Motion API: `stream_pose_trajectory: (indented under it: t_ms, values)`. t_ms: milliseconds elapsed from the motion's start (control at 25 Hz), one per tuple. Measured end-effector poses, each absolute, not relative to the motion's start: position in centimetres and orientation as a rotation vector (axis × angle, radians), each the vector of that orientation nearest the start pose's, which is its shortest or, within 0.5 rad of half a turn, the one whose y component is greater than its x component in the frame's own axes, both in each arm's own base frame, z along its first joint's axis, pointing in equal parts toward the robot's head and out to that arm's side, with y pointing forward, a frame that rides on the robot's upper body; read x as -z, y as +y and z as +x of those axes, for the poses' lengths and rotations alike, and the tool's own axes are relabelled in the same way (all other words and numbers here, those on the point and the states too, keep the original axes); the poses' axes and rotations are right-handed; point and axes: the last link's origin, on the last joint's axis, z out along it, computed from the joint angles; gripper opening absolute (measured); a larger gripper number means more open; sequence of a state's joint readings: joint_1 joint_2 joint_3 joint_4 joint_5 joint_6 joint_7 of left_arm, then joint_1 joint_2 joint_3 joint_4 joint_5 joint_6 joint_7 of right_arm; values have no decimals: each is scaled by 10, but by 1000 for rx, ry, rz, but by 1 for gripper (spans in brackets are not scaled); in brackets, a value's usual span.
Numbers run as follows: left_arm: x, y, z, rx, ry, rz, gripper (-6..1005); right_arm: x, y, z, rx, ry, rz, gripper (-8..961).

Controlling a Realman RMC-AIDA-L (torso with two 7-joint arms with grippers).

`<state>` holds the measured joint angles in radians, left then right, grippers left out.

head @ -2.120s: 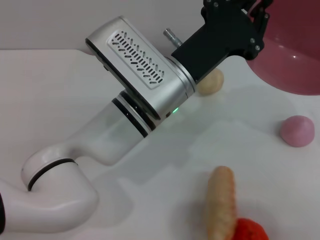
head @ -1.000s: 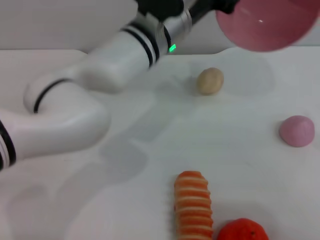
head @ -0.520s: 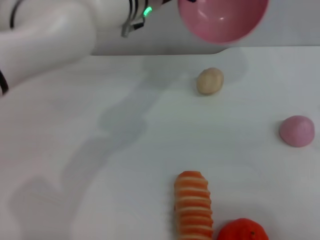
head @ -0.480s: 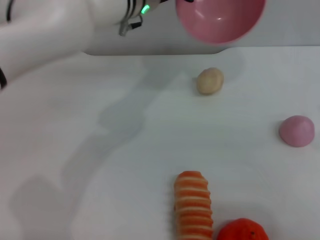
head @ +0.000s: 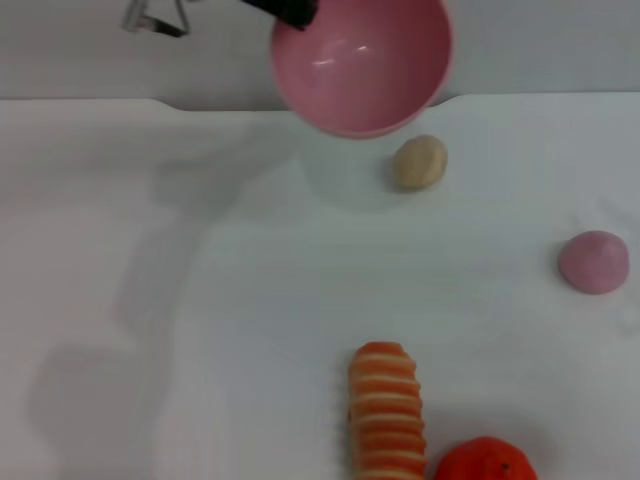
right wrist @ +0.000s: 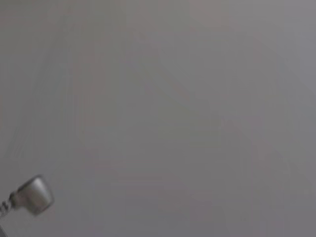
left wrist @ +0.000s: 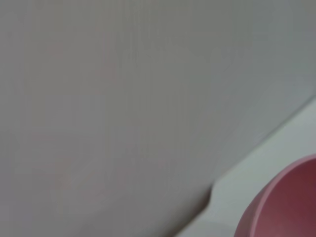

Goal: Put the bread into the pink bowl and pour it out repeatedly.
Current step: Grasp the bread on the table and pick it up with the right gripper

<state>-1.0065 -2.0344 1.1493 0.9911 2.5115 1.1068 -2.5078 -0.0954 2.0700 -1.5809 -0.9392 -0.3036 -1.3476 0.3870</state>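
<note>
**Empty pink bowl hanging above the far tabletop, bread waiting near the front edge**

The left gripper (head: 292,12) is gripping the pink bowl (head: 360,62) by its rim at the top of the head view, its fingers clamping the edge; the bowl is tilting its open, empty inside toward the camera and hovering above the tabletop (head: 200,300), just beside a small beige lump (head: 419,162). The left wrist view is showing only a slice of the bowl's pink wall against a grey backdrop. The bread (head: 387,420), ridged with orange and cream stripes, is lying at the near edge, touching an orange fruit (head: 485,460), well apart from the bowl. A pink dome-shaped lump (head: 594,261) is sitting off to the right.

The right gripper is not showing in the head view, so I cannot tell how its fingers are standing.

Judging from this, the bowl is needing levelling and setting down upright on bare tabletop, clear of the beige lump, so the bread can go in without rolling out. Gripping the bread across its middle would likely be keeping it balanced.

No writing or brand marks are showing
</note>
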Motion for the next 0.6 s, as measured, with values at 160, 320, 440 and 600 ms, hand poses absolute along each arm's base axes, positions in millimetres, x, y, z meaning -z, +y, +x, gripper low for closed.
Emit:
stream_pose_trajectory:
  t_ms: [160, 320, 440, 600]
  values:
    - [-35, 470, -92, -56, -747, -2445, 41, -53, 258, 256, -1045, 70, -1721, 436]
    - [-42, 462, -112, -180, -789, -2442, 41, -44, 267, 247, -1013, 121, -1852, 436]
    - [-47, 457, -122, -216, -804, -2434, 41, -40, 271, 239, -966, 160, -1980, 436]
    - [-53, 451, -129, -217, -812, -2419, 41, -41, 274, 228, -857, 237, -2140, 436]
